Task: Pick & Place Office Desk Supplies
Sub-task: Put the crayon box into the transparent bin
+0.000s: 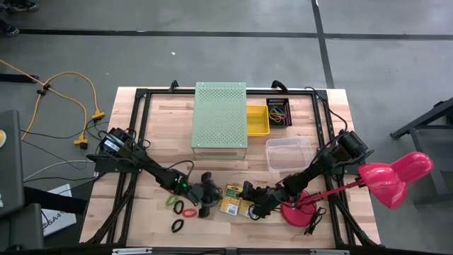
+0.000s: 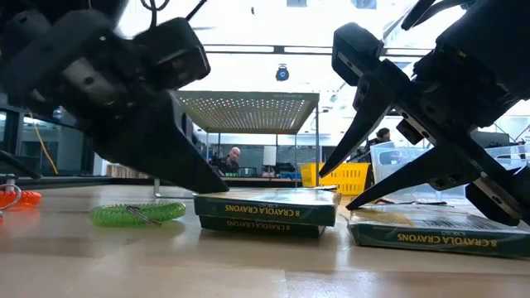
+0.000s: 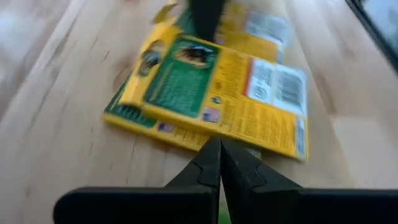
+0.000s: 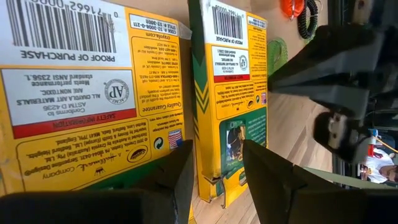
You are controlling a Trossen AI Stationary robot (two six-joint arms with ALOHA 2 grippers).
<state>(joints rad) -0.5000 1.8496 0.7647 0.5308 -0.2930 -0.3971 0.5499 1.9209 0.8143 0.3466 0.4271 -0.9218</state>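
Note:
Three flat yellow-and-green crayon boxes lie flat on the wooden table near its front edge. Two, stacked (image 1: 230, 200) (image 2: 269, 205), lie between my two grippers, the other (image 2: 431, 228) (image 4: 74, 99) lies beside them under my right arm. My left gripper (image 1: 207, 200) (image 3: 219, 149) is shut at the upper middle box's left end. My right gripper (image 1: 250, 207) (image 4: 217, 155) is open, and its fingers straddle that box's right end. Green (image 1: 172, 200), red (image 1: 190, 210) and black (image 1: 177, 226) elastic loops lie left of the boxes. My left gripper touches the upper middle box's edge (image 3: 208, 134) with its shut fingertips (image 2: 214, 187), at the box's left end. It comes slanting down from the table's left. The box lies flat on another crayon box. My right gripper has the box's end (image 4: 219, 177) between its fingers, slanting down from the right. I cannot tell whether they touch it.
A large pale-green perforated box (image 1: 220, 117) stands at the back, with a yellow bin (image 1: 257, 120), a black tray of bands (image 1: 279, 112) and a clear tub (image 1: 289, 152) to its right. A pink desk lamp (image 1: 393, 177) has its red base (image 1: 299, 214) by my right arm.

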